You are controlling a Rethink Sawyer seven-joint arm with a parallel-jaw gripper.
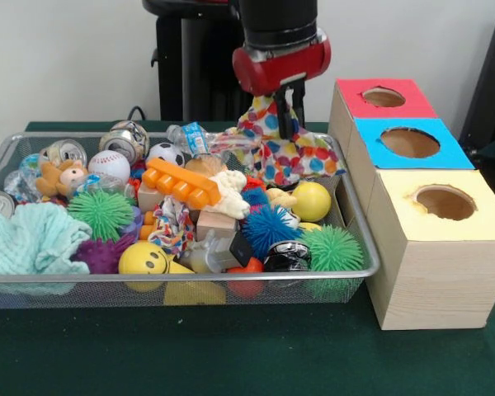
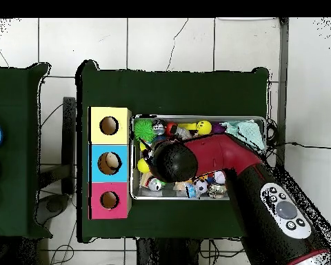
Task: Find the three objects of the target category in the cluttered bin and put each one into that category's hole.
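1. the wire mesh bin (image 1: 359, 272) sits on the green table cloth (image 1: 231, 355), heaped with toys: a yellow smiley ball (image 1: 142, 257), green spiky balls (image 1: 101, 212), a blue spiky ball (image 1: 270, 228), a baseball (image 1: 109, 163), a small soccer ball (image 1: 167, 152), an orange plastic block strip (image 1: 181, 183), a wooden block (image 1: 217, 224) and crushed cans (image 1: 64, 151) at the far left corner.
2. a pale mint knitted cloth (image 1: 29, 239) lies bunched at the bin's near left corner.
3. just beside the bin stands a row of three wooden boxes, each with a round hole on top: red box (image 1: 383, 97), blue box (image 1: 408, 142), yellow box (image 1: 445, 202).
4. the gripper (image 1: 289, 111) hangs at the bin's far right corner with its jaws closed on a white cloth with coloured polka dots (image 1: 289, 153); the cloth is pulled up into a peak, its lower folds draped over the bin's contents and rim.
5. from overhead the arm (image 2: 265, 186) covers much of the bin, so the cloth cannot be made out there; the three holes (image 2: 109, 163) show in a line left of the bin.
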